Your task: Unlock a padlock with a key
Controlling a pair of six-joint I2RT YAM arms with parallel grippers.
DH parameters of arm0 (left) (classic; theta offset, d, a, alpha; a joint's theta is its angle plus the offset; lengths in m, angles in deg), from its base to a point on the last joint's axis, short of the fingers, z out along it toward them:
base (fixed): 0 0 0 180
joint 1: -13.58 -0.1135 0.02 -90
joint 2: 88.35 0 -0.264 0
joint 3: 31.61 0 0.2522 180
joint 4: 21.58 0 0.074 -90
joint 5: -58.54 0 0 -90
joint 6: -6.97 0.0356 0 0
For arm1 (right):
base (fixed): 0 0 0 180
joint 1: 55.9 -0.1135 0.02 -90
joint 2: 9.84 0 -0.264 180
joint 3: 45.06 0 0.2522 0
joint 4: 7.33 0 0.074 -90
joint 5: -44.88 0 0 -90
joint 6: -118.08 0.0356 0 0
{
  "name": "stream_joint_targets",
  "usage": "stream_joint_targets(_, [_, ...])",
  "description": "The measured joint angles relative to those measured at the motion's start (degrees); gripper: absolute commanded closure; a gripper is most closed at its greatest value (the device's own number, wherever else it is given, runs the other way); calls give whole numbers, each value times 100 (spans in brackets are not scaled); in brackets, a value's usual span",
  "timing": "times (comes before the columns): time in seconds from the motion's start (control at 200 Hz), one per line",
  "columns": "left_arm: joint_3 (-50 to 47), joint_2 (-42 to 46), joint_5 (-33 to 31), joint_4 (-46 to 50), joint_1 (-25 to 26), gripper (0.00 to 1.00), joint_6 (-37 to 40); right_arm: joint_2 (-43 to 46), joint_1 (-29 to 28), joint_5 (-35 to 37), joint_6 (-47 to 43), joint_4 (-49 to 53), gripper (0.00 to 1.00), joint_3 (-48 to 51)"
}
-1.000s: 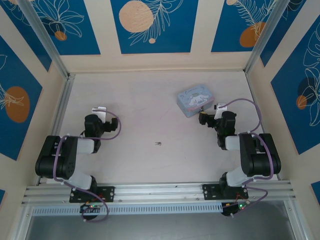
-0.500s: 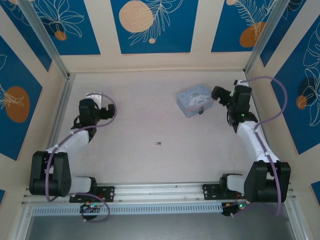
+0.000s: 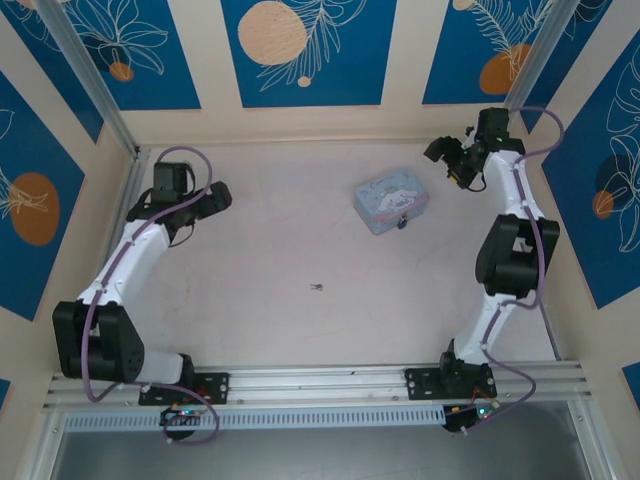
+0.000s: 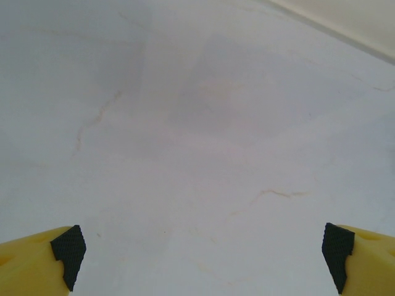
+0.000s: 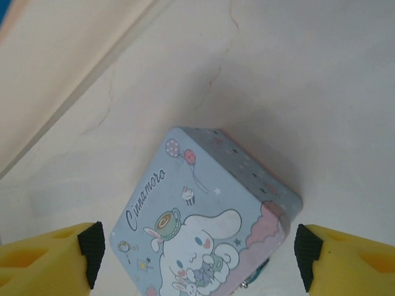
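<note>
In the top external view the left gripper [image 3: 218, 196] hangs over the upper left of the table [image 3: 260, 250], its arm stretched up along the left wall. In the left wrist view its yellow fingers [image 4: 37, 262] with black pads sit at the two lower corners of the frame, spread wide and released, with bare, faintly cracked tabletop between them. Nearer the middle of the overhead frame, slightly below centre, the key [image 3: 316, 288] lies alone on the table as a tiny dark speck, well apart from both grippers. Right of centre and higher up rests the pale blue tin [image 3: 391, 200], its lid closed so that its contents are hidden. The padlock [image 3: 401, 223] shows as a small dark spot touching the tin's lower edge. In the upper right the right gripper [image 3: 437, 153] hovers near the back wall, just beyond the tin's right corner. In the right wrist view its fingers [image 5: 52, 259] are also spread wide, gripping nothing, and the tin [image 5: 203, 216] with its white cartoon figure lies between them at the lower centre.
</note>
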Motion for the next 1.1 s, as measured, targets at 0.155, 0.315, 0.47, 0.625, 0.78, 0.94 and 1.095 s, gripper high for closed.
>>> stream_joint_targets(0.155, [11, 107, 313, 455, 352, 0, -490, -780, -4, -317, 240, 431, 20, -584])
stream_joint_targets(0.315, [59, 131, 505, 671, 763, 0, -807, -1180, -105, -529, 361, 627, 24, -839])
stream_joint_targets(0.47, [66, 142, 553, 767, 1073, 0, -957, -1276, -382, -704, 343, 780, 27, -828])
stream_joint_targets(0.625, [66, 140, 551, 763, 1246, 0, -1029, -1193, -787, -931, 295, 704, 27, -520])
stream_joint_targets(0.78, [66, 109, 551, 758, 1333, 0, -1121, -798, -1117, -1097, 330, 525, 25, 9])
stream_joint_targets(0.94, [142, -48, 551, 765, 1397, 0, -1126, -704, -1086, -1150, 433, 573, 23, -251])
stream_joint_targets(1.095, [173, -96, 553, 761, 1458, 0, -1126, -796, -503, -1058, 496, 691, 23, -1235])
